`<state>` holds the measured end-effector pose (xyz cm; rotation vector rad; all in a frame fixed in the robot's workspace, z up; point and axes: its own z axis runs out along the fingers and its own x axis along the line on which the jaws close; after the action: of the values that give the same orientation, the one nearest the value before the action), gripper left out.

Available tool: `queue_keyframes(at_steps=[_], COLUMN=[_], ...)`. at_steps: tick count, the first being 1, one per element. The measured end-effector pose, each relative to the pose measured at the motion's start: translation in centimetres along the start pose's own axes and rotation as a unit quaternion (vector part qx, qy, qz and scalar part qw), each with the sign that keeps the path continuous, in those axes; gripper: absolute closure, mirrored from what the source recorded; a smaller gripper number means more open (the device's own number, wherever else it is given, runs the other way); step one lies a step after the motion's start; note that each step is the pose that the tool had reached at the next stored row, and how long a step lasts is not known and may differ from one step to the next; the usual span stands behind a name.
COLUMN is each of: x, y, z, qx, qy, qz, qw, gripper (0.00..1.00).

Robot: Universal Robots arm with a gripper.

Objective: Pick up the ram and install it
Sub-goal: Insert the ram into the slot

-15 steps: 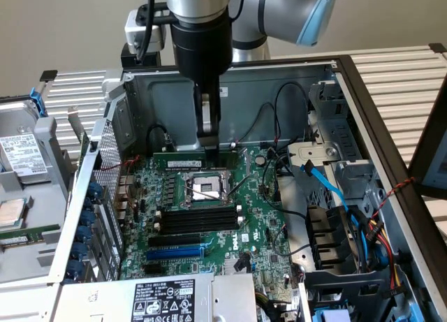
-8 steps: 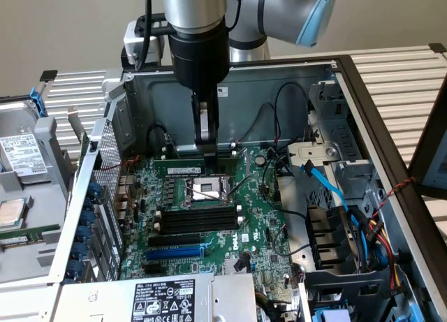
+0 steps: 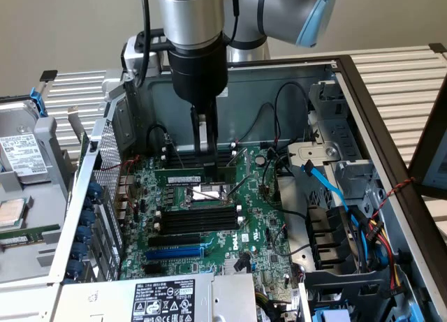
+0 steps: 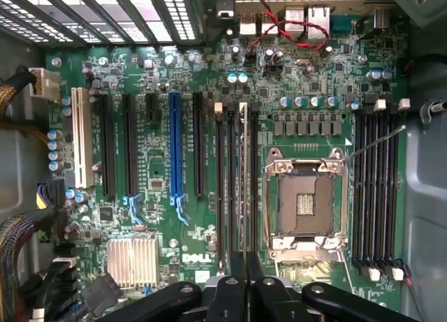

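Note:
The ram (image 3: 183, 174), a thin green stick, is gripped in my gripper (image 3: 204, 163), which is shut on its top edge low inside the open computer case. It is held level in the air above the black slots on the near side of the CPU socket (image 3: 209, 191) on the green motherboard (image 3: 262, 231). In the wrist view the ram (image 4: 242, 182) is seen edge-on, running along the group of long black slots (image 4: 221, 189) beside the socket (image 4: 305, 200), with my gripper (image 4: 242, 280) around its middle. It does not touch a slot.
More black slots (image 3: 192, 221) and a blue slot (image 3: 174, 252) lie nearer the camera. Cables and a blue lead (image 3: 328, 189) crowd the exterior view's right beside the drive cage. A hard drive (image 3: 21, 158) sits outside the case at the left. A silver heatsink (image 4: 133, 259) stands on the board.

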<state>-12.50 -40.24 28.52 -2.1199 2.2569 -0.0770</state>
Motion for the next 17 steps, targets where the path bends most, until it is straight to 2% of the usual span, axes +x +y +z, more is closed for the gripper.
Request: queue_keyframes(at_steps=[6,13,17], x=[0.3,1.5,1.7], y=[0.1,0.13,0.17], z=[1.03,2.29,3.01], qx=[0.0038,0.0087,0.0095], qy=[-0.0001,-0.0004,0.0001], qz=[0.0,0.002,0.009], qw=[1.0,1.0,0.9999], gripper=[0.88,0.88,0.88])
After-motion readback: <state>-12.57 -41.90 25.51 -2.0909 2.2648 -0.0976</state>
